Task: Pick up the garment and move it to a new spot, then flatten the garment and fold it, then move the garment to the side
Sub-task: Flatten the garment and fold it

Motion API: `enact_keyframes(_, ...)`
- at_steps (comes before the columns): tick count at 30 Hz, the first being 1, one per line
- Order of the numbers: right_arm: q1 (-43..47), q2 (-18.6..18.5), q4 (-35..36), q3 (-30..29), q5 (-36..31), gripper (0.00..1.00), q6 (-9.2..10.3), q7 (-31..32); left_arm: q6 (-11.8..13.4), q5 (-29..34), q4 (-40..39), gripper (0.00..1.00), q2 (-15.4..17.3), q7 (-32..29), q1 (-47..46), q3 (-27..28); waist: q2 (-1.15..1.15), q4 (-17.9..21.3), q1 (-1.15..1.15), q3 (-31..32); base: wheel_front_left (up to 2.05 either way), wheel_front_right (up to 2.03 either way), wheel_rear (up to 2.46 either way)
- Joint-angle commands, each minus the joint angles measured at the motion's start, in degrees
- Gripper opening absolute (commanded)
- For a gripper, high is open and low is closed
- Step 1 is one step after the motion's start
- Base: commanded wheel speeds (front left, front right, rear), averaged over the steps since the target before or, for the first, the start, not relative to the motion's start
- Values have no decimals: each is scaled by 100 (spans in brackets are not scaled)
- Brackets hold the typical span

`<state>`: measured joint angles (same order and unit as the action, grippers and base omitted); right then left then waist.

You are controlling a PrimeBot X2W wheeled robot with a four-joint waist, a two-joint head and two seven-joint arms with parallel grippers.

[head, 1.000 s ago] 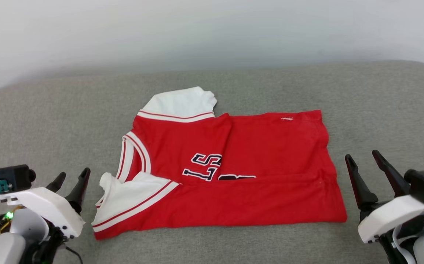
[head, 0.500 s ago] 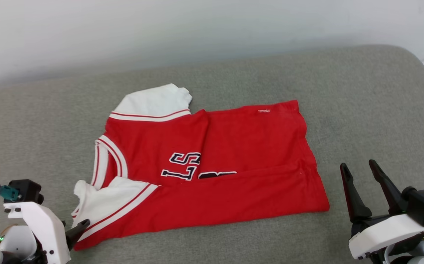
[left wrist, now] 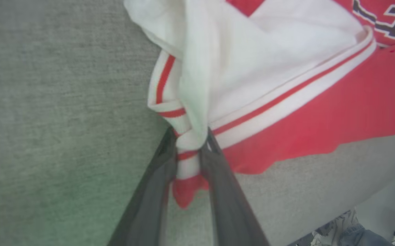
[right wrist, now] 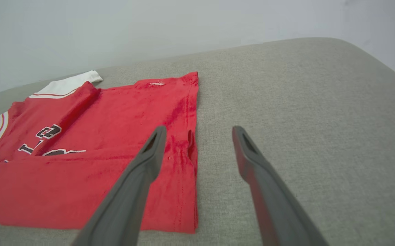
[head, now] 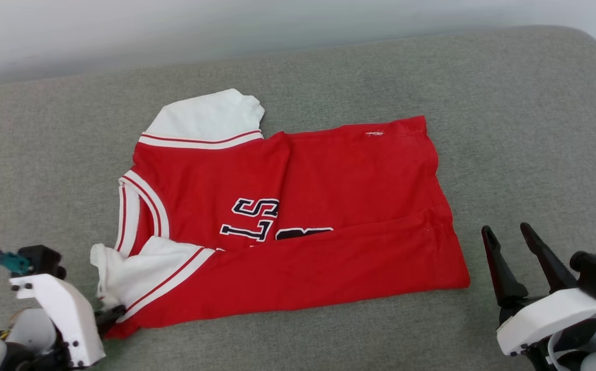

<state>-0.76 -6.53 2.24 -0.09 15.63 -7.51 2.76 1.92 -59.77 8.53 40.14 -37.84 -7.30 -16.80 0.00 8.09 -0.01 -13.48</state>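
Garment point(head: 287, 216) lies half-folded on the grey cushion point(head: 509, 129). Left gripper point(left wrist: 189, 150) jaws pinch its near sleeve-trim corner; right gripper point(head: 506, 229) jaws stand open beside the hem. Confirm a deep bite before lifting; raise slowly to avoid slip.

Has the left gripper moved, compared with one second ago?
Yes. Against the jersey, the left gripper moved rightward: earlier it stood apart, left of the white sleeve; now its fingers pinch the jersey's near left corner.
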Motion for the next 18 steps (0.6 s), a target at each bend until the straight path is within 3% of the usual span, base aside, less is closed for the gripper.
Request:
enact_keyframes(1,-53,-54,-15,-14,122,100,5,136,-63,-33,130,0,-317,-88,185,-304,0,-41,1,-4,0,0,0)
enact_keyframes(6,-136,-374,-198,-7,616,100,5,1109,-100,50,97,0,-292,152,59,-183,0,-162,1,40,0,0,0)
enact_keyframes(12,-336,-820,-494,-46,1125,100,5,2877,137,260,-111,0,-210,371,-133,-51,0,-335,1,131,0,0,0)
enact_keyframes(18,-615,-851,-627,116,1323,100,5,3719,183,308,-455,0,-226,335,-269,-102,0,-493,1,17,0,0,0)
